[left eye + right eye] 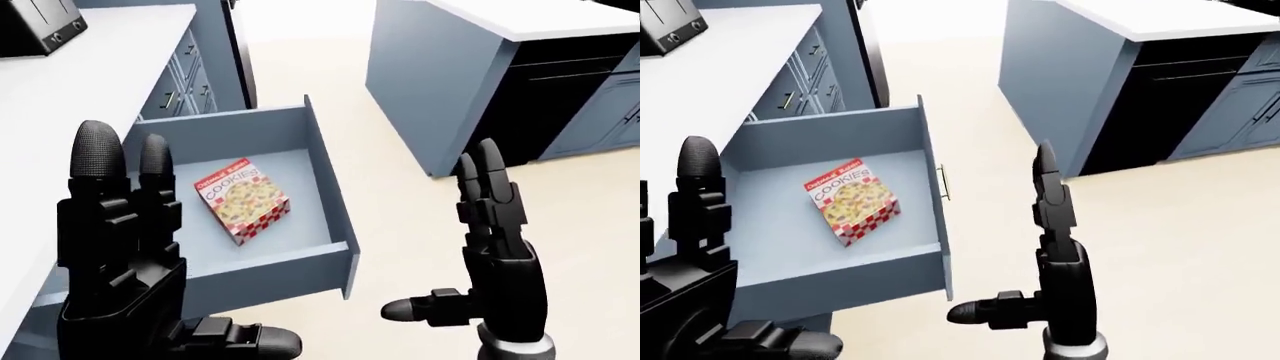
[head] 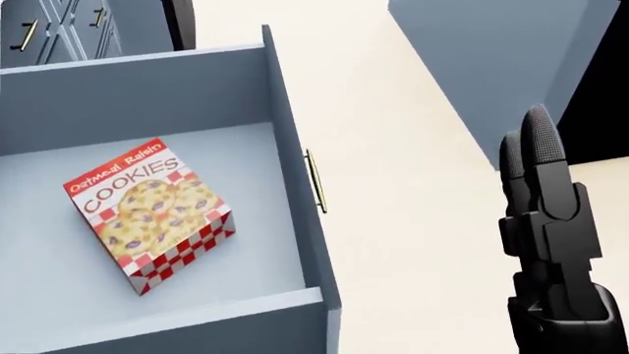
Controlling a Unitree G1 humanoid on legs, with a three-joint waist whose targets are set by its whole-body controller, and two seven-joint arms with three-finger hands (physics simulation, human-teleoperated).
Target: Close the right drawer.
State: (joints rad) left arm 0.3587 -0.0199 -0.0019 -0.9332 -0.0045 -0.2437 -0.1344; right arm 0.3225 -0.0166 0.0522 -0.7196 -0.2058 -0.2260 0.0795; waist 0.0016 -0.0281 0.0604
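Note:
The right drawer (image 1: pixel 326 180) stands pulled far out of the blue cabinet under the white counter, with its front panel facing the views' right. A thin brass handle (image 2: pixel 315 181) shows on that panel. Inside lies a red and white cookies box (image 1: pixel 242 199), flat on the drawer floor. My left hand (image 1: pixel 140 225) is raised at the lower left, open, in front of the drawer's near corner. Right of the drawer front, my right hand (image 1: pixel 478 225) is held upright over the floor, fingers straight and thumb out, open and touching nothing.
A blue island cabinet (image 1: pixel 450 75) with a dark appliance front (image 1: pixel 545 105) stands at the upper right across a cream floor (image 1: pixel 330 67). The white counter (image 1: pixel 70 90) carries a black appliance (image 1: pixel 35 26). More drawers with brass handles (image 1: pixel 185 82) line the cabinet beyond.

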